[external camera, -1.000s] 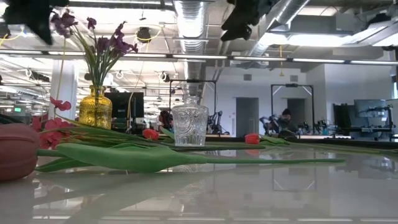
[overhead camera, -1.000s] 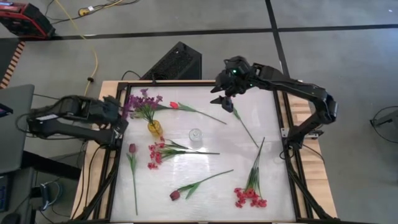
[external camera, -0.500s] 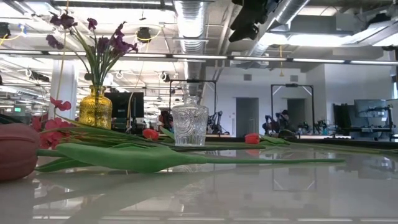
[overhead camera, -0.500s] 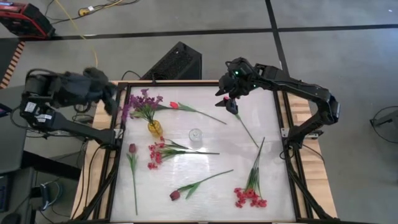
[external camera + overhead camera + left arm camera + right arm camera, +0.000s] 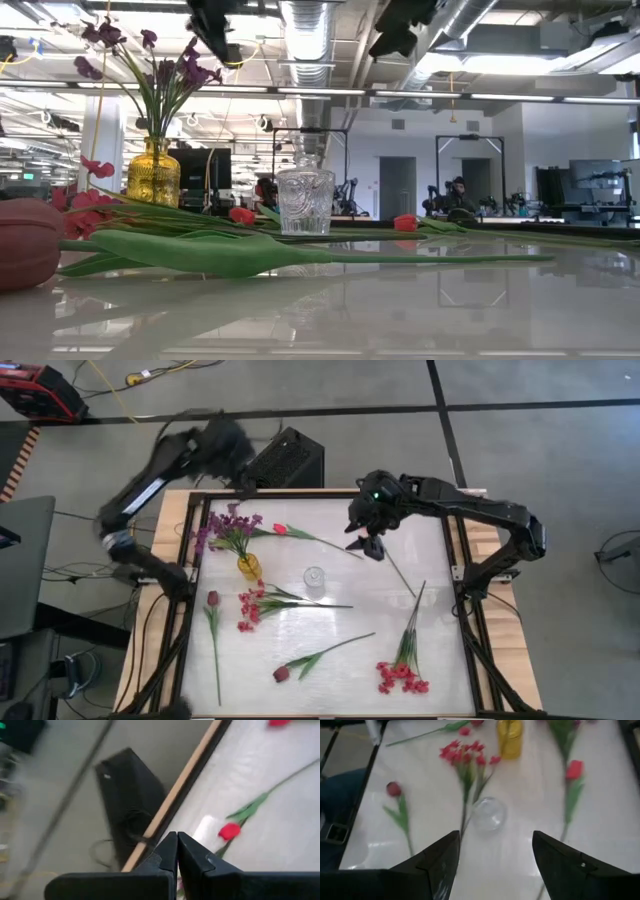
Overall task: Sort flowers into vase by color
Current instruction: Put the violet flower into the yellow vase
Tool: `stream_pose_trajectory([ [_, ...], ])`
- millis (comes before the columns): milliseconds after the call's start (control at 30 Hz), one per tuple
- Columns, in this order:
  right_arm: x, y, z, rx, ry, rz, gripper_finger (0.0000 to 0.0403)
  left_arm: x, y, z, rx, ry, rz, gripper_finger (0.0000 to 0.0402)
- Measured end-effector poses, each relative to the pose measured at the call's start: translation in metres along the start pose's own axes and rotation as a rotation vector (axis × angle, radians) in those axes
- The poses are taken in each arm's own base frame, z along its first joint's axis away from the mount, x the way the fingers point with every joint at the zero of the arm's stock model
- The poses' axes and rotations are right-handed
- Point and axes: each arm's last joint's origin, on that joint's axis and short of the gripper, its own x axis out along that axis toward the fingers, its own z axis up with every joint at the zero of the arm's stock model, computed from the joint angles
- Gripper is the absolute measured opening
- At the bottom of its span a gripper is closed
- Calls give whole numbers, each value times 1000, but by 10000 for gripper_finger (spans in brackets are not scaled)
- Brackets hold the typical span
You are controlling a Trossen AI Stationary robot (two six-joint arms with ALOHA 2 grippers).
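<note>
— So, what is lying nearest the front edge, going out from the yellow vase (image 5: 248, 567)?
— Farthest from it a maroon tulip (image 5: 282, 674) and a red-pink spray (image 5: 402, 677) are lying flat on thin green stems; another spray (image 5: 252, 607) is sitting just beside it, near the clear glass vase (image 5: 314, 578).
— And in it?
— Purple sprays (image 5: 226, 524) are standing upright; a red tulip (image 5: 280, 529) is lying just behind.
— Grippers?
— Right gripper (image 5: 364, 546) is hovering released, fingers spread, behind the glass vase. Left gripper (image 5: 177, 851) is clenched, empty, beyond the back rail.
</note>
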Motion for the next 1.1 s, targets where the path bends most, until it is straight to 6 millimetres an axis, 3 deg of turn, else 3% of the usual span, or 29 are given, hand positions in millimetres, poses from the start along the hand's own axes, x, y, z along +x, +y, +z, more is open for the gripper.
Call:
stream_pose_trajectory([
  [100,12,10,-10,-17,36,31,276,48,28,1,-104,85,-14,0],
  [233,27,18,-27,-31,63,55,276,103,51,-15,-222,314,-14,0],
  [467,47,24,-51,-40,53,73,276,166,36,-29,-176,512,-143,0],
  [767,60,38,-63,-44,78,110,276,186,-5,-28,75,521,-316,12],
  [1100,72,52,-78,-60,133,147,276,201,-60,-45,336,586,-432,142],
])
